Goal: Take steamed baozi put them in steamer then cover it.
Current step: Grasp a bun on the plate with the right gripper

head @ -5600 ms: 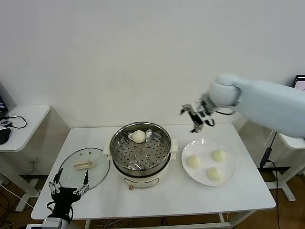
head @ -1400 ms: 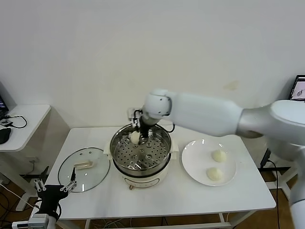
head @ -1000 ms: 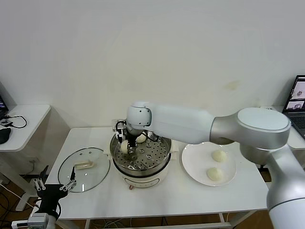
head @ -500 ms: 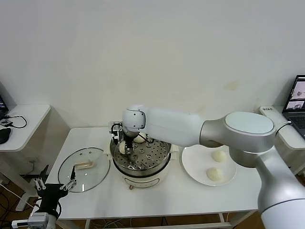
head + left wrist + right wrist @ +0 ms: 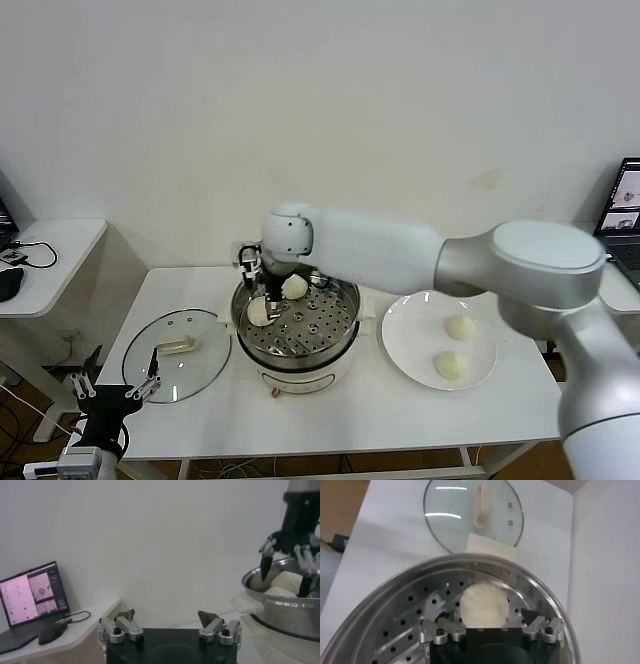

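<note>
The steamer [image 5: 310, 360] stands mid-table with two baozi on its perforated tray: one at the back [image 5: 294, 287], one at the left [image 5: 258, 311]. My right gripper [image 5: 262, 292] hovers just above the left bun, open. In the right wrist view that baozi [image 5: 484, 605] lies on the tray [image 5: 405, 625] between the spread fingers [image 5: 441, 622], free of them. Two more baozi [image 5: 460, 327] [image 5: 449, 364] lie on the white plate [image 5: 400, 340]. The glass cover [image 5: 176, 350] lies flat left of the steamer. My left gripper [image 5: 110, 400] is parked open at the table's front left corner.
The right arm spans from the right over the plate and the steamer's back. A side table [image 5: 45, 250] with cables stands at the left, and a laptop [image 5: 625, 195] at the far right. The left wrist view shows the right gripper [image 5: 292, 555] over the steamer [image 5: 285, 617].
My right gripper took one baozi off the plate, carried it into the steamer, set it at the left side, opened and rose slightly. The left arm has barely moved.
</note>
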